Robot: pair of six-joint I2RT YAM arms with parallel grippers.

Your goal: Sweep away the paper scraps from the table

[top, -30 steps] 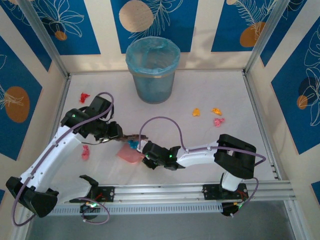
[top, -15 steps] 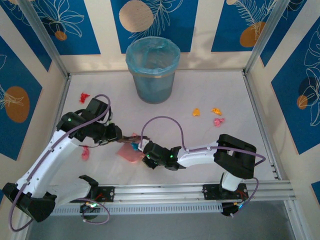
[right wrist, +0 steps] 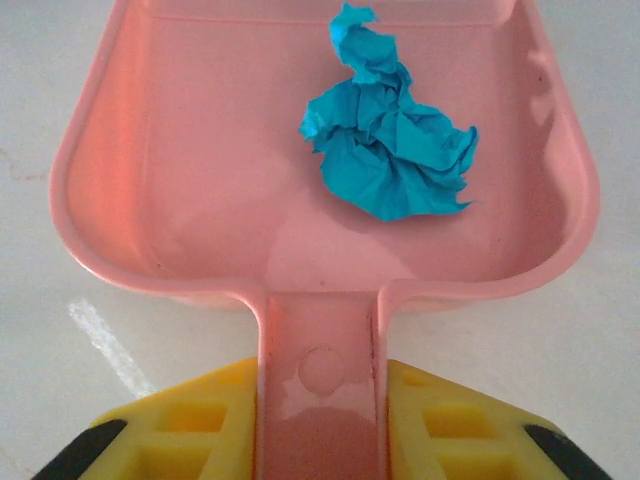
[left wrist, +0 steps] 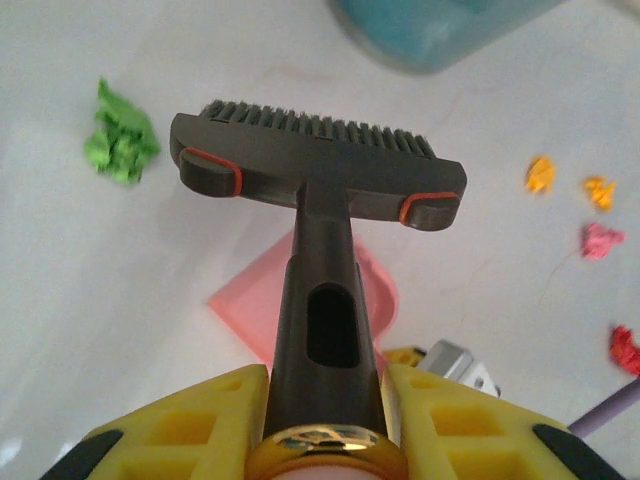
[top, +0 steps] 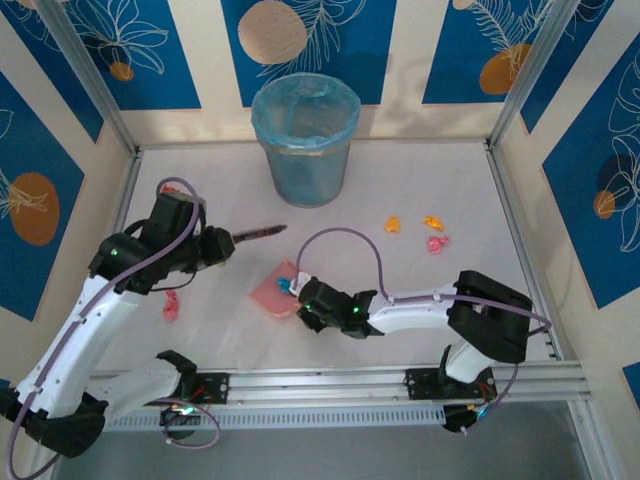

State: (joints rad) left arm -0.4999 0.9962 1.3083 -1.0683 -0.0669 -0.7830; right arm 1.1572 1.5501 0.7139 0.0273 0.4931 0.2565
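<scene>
The worktop [top: 420, 180] carries a blue-lined bin [top: 305, 140] at its back. In front of the bin, the right claw [right wrist: 320, 400] is clamped tight on the handle of the pink dustpan [right wrist: 180, 180]. Left of the bin, the left claw [left wrist: 325, 405] is closed hard round the brush [left wrist: 315, 185] stem.

One cyan scrap [right wrist: 385, 150] lies loose in the pan. Orange and pink scraps [top: 432, 222] sit right of the bin, and a red scrap [top: 170, 305] lies left and nearer.

I'd worry that a tilt on the way to the bin spills the cyan bit. From above it's a speck, but the right wrist view shows it crumpled and unpinned. The left wrist view adds a green scrap [left wrist: 120, 135] beside the bristles.
</scene>
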